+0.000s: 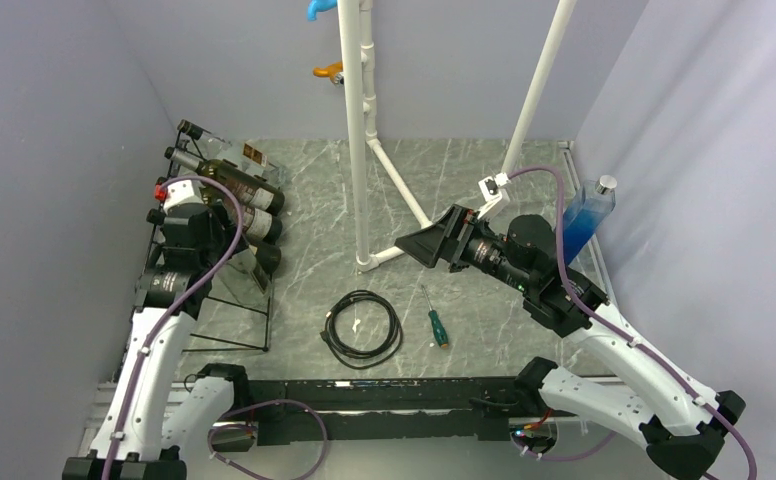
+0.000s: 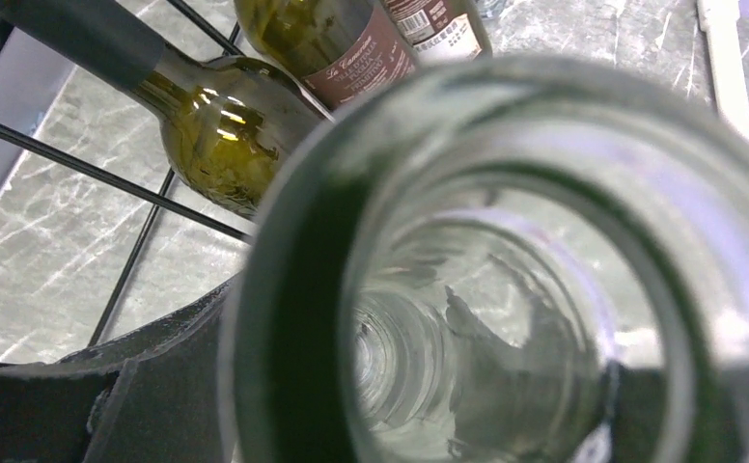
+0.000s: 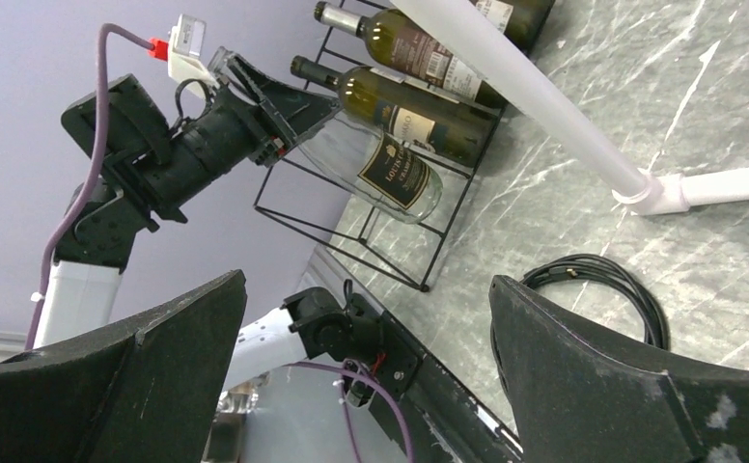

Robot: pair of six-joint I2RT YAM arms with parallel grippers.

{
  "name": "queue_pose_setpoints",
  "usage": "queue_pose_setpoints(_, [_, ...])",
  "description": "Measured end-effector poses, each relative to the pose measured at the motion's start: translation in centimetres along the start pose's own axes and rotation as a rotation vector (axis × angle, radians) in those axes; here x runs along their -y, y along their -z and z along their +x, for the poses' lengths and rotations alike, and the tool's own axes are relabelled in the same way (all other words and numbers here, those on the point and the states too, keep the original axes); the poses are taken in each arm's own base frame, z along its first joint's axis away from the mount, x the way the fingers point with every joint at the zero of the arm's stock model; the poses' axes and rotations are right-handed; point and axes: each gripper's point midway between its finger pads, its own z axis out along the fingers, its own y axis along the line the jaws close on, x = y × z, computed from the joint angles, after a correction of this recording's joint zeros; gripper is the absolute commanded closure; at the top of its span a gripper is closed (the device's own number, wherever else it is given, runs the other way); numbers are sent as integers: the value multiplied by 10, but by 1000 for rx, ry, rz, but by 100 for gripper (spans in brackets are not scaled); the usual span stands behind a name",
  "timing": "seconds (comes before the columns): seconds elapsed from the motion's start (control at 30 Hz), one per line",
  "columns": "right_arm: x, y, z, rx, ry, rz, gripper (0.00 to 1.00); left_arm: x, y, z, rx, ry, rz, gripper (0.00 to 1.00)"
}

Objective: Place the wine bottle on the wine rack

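Left gripper (image 3: 298, 106): clamped on the neck of the clear wine bottle (image 3: 390, 174), fingers fairly wide apart around the glass.

The bottle is at the wine rack (image 2: 62, 156), far left of the table (image 1: 484, 320). Its body lies across the black wires of the nearest tier, tilted, with the neck higher and pointing left and the base to the right. I can't tell if its full weight is on the bars.

Contents: my left wrist view looks straight down the open mouth. There's no stopper and it looks empty inside. It has a black label on the side.

Other bottles on the rack, on the far side of mine:
- green bottle with white label (image 3: 419, 111), just beside mine, dark foil cap on
- green bottle with brownish label (image 3: 414, 46), next tier out, capped
- the glass is too dark to tell the fill level on either

Right gripper (image 1: 409, 245): fingers wide apart, holding nothing. It hangs over mid-table pointing left, well apart from the rack.

Rest of the table:
- white pipe frame (image 1: 356, 150), centre, far side
- black cable coil (image 1: 398, 330), near centre
- green-handled screwdriver (image 1: 436, 328), just right of the coil
- blue see-through bottle with silver cap (image 1: 586, 215), at the right wall, tilted; the blue looks deeper in its lower part
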Motion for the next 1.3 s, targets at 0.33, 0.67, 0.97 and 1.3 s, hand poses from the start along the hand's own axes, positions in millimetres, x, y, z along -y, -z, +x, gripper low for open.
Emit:
queue_pose_setpoints(0.33, [3, -1, -1, 8, 14, 11, 0, -14, -28, 25, -19, 111, -65, 100])
queue_pose_setpoints(0.67, [6, -2, -1, 5, 24, 21, 0, -25, -34, 31, -31, 201, -134, 59])
queue_pose_setpoints(0.97, [8, -4, 0, 1, 26, 29, 0, -38, -31, 40, -52, 252, -209, 2])
queue_pose_setpoints(1.3, [9, -4, 0, -1, 25, 31, 0, -55, -21, 58, -135, 229, -304, 1])
